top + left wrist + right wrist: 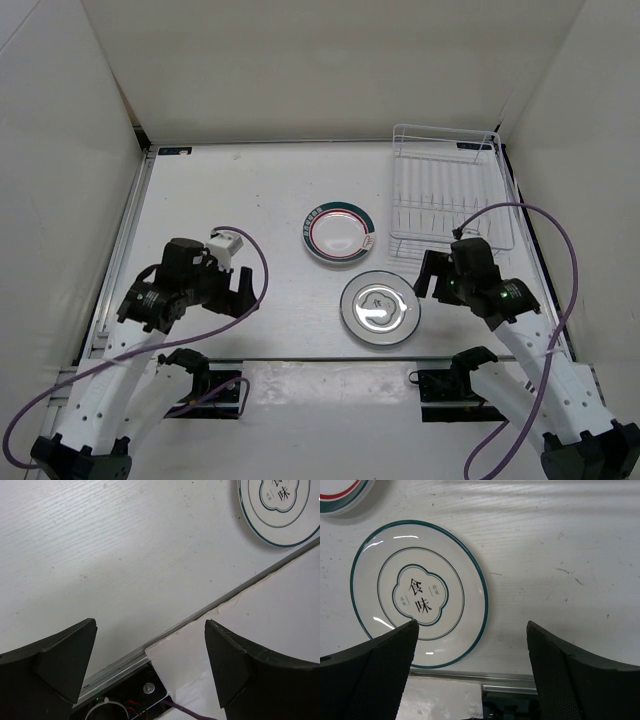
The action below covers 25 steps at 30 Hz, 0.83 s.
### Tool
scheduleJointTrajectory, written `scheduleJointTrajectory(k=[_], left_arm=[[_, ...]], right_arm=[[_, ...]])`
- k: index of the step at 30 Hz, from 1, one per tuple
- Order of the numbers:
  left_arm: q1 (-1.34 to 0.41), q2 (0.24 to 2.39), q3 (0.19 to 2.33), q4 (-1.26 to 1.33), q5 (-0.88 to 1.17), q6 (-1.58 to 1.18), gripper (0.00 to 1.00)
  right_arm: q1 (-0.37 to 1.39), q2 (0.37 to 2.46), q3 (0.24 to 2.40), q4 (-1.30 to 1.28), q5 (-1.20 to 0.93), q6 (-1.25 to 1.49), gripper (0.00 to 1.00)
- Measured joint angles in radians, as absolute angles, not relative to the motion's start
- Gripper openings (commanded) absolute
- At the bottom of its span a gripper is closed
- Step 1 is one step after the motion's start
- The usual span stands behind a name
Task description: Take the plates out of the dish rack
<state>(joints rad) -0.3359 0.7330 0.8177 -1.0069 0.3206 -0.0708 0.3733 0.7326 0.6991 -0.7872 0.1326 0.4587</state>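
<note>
Right gripper (472, 623): jaws wide apart, nothing between them. It hovers over bare table (240, 200), with the green-rim plate (419, 594) left of centre in the right wrist view. The plate lies flat, and the left finger's silhouette overlaps its lower edge in that view. I can't tell whether the finger touches it.

Left gripper (150, 624): also spread and holding nothing, parked over the table's front edge at lower left of the top view. The same plate shows at the upper right of its wrist view.

Both plates are on the table, not in the rack. The red-ringed plate (338, 234) is at centre frame in the top view, and the green-rim one is just below and right of it. They sit close together but apart.

Dish rack (447, 190) is at upper right of the top view. Only wire and tines are visible, with no plate between them. The near rail is partly hidden behind the right arm, so check that strip.

My read is that unloading is done or nearly so.

- Lift the right claw straight up before you swing it, or a fingertip may catch the rim and skid the plate toward the red-ringed one.
- If you go back to the rack, come in from above, in line with the tines.
- Keep the cable off the rail.
</note>
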Motion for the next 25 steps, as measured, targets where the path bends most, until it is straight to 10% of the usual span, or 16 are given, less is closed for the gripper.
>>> scheduleJointTrajectory(k=[25], left_arm=[[-0.336,0.547,0.402,-0.482,0.029,0.035,1.0]], right_arm=[[0.373,0.588,0.782,-0.997,0.137,0.369,0.9]])
